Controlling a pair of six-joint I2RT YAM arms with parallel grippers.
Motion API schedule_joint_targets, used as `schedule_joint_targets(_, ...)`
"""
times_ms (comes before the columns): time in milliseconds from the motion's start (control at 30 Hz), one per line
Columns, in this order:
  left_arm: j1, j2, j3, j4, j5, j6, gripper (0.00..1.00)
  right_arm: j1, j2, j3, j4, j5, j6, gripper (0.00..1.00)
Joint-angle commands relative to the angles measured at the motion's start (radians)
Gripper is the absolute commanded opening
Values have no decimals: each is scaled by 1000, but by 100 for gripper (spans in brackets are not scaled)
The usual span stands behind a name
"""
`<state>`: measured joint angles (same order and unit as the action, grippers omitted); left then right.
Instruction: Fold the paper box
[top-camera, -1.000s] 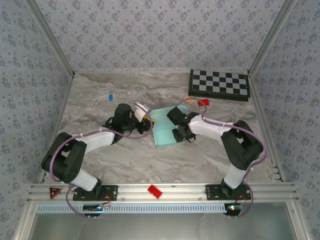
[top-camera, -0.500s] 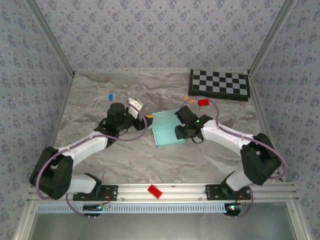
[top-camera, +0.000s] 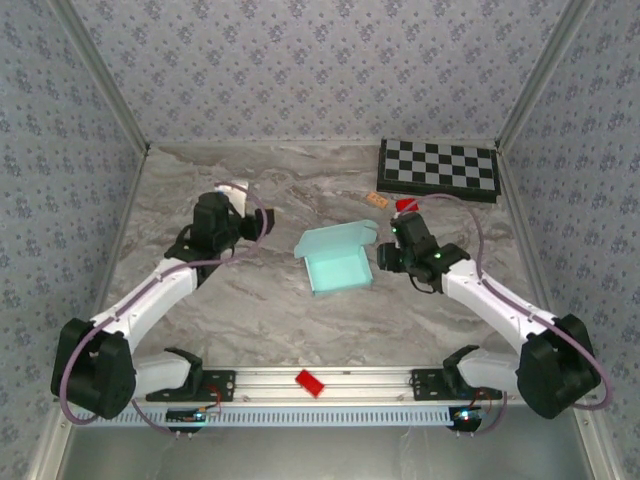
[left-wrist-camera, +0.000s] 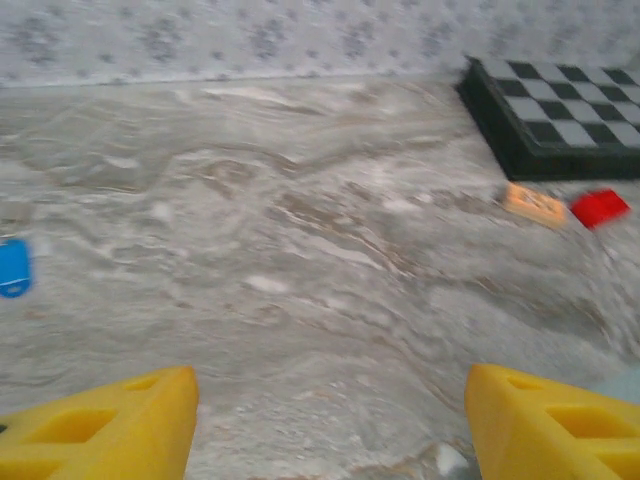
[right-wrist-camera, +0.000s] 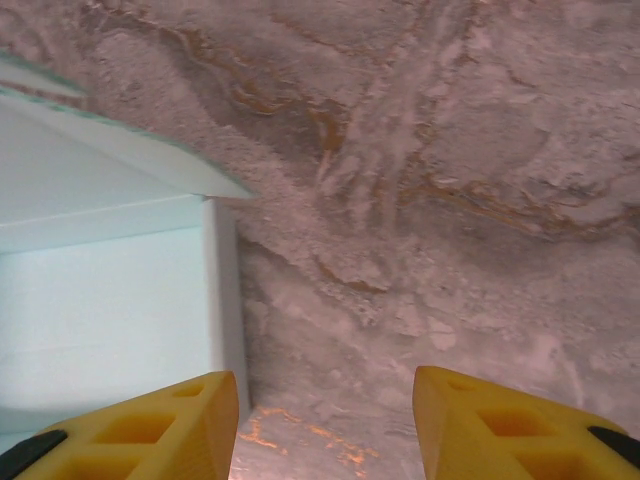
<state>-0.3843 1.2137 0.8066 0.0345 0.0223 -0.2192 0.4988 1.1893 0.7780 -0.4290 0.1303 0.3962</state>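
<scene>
The paper box (top-camera: 338, 264) is a pale mint open tray in the middle of the table, its lid flap raised at the back. It stands free, with no gripper touching it. My left gripper (top-camera: 248, 217) is well to its left, and its yellow fingers (left-wrist-camera: 120, 432) are apart over bare marble; the left gripper (left-wrist-camera: 330, 430) is open and empty. My right gripper (top-camera: 386, 257) is just off the box's right side. In the right wrist view the box wall (right-wrist-camera: 222, 290) stands beside the left finger, and the right gripper (right-wrist-camera: 325, 430) is open with only table between its jaws.
A black-and-white chessboard (top-camera: 438, 168) lies at the back right, with a red brick (top-camera: 405, 205) and an orange piece (top-camera: 377, 200) in front of it. A small blue piece (left-wrist-camera: 14, 267) lies far left. Another red brick (top-camera: 309, 382) sits on the front rail.
Both grippers have let go of the box and opened. The left arm has drawn back to the left, the right arm to the right. The box's lid flap now stands up.
</scene>
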Motion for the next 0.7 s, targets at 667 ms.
schedule_joint_targets(667,399,630,594,-400,140,-116,53,-87,-63,-42,-34,-65,9,51)
